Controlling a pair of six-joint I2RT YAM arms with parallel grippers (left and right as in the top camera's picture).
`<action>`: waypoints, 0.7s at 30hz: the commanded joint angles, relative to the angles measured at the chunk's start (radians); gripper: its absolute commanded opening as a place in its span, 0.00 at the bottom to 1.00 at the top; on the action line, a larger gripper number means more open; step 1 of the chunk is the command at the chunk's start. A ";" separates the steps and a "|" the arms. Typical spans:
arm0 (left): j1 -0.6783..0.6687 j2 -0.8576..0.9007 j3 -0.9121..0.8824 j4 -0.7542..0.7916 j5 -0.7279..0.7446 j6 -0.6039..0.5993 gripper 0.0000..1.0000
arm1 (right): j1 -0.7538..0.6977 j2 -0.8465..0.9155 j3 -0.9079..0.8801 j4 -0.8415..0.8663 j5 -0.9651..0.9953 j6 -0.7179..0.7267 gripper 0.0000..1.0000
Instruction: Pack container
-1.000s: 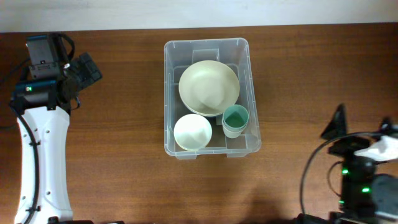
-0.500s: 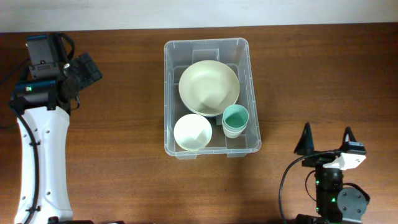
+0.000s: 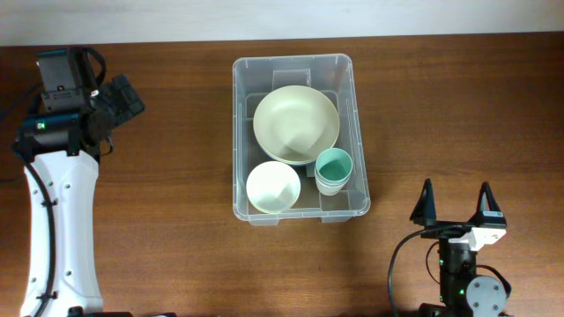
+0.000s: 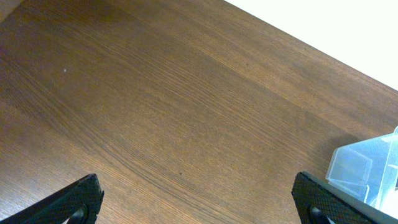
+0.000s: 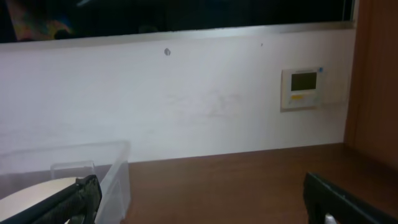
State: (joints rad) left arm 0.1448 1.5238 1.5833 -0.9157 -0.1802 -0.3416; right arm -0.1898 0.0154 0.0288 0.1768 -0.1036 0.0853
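The clear plastic container point(image 3: 240, 132) stands at the middle of the table. Inside it lie a large cream bowl point(image 3: 295, 123), a small white bowl point(image 3: 272, 187) and a green cup point(image 3: 333, 167). My left gripper point(image 3: 119, 99) is open and empty at the far left, well away from the container. My right gripper point(image 3: 456, 202) is open and empty at the front right, fingers pointing toward the far edge. A container corner point(image 4: 367, 168) shows in the left wrist view, and its wall point(image 5: 115, 177) in the right wrist view.
Bare brown wood table point(image 3: 159, 220) surrounds the container. A white wall point(image 5: 205, 99) with a small thermostat panel point(image 5: 303, 89) stands beyond the table's far edge.
My right arm has swung back and turned at the front right, its open fingers now pointing toward the far edge. The left arm and the container's contents have not moved.
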 commanded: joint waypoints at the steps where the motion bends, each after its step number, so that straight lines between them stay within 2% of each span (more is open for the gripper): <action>1: 0.004 -0.019 0.015 0.002 0.000 -0.013 0.99 | 0.008 -0.012 -0.023 -0.016 -0.029 0.001 0.98; 12: 0.004 -0.019 0.015 0.002 0.000 -0.013 0.99 | 0.009 -0.012 -0.023 -0.243 -0.042 0.001 0.99; 21: 0.004 -0.019 0.015 0.002 0.000 -0.013 0.99 | 0.008 -0.009 -0.023 -0.242 -0.036 -0.002 0.99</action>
State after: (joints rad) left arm 0.1448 1.5238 1.5833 -0.9157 -0.1802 -0.3416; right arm -0.1875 0.0139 0.0105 -0.0597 -0.1333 0.0856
